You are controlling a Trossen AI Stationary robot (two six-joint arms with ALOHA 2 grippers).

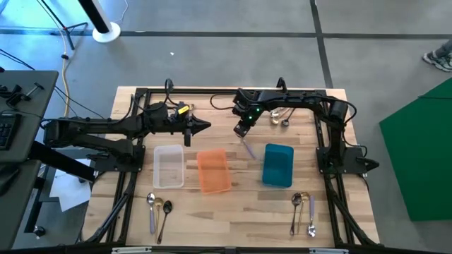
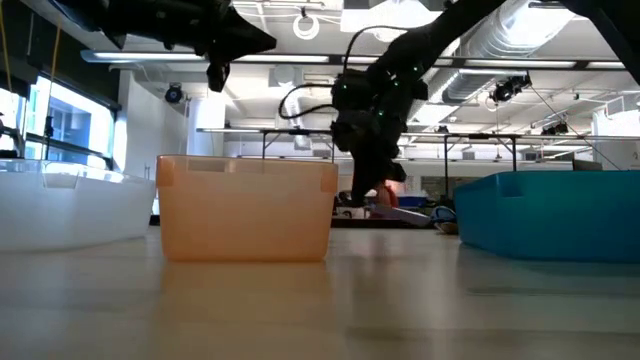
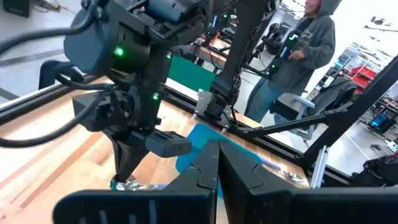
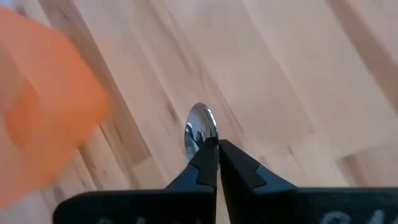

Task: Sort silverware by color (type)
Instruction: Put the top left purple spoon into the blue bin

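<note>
My right gripper (image 1: 243, 132) hangs over the table between the orange tray (image 1: 213, 170) and the blue tray (image 1: 278, 164), shut on a spoon with a silver bowl (image 4: 201, 126) and a lilac handle (image 1: 250, 149). My left gripper (image 1: 207, 127) waits shut in the air, beyond the far side of the orange tray. Three spoons (image 1: 158, 209) lie flat near the table's near-left edge. Three more (image 1: 304, 212) lie near the near-right edge. Others (image 1: 280, 117) lie by the far edge. My right gripper pinches the spoon between its two fingertips (image 4: 209, 157), coming from above and pointing down. The silver bowl (image 4: 201, 126) sticks out just past the tips. The lilac handle (image 1: 250, 149) slants away toward the near edge. In the low view the spoon seems lifted off the table.
The three trays stand in a row across the table's middle: clear, orange, blue. Black frame rails (image 1: 326, 152) run along the table's sides. A person (image 3: 298, 56) stands beyond the table. Bare wood (image 1: 229, 215) lies between the two near groups of spoons.
</note>
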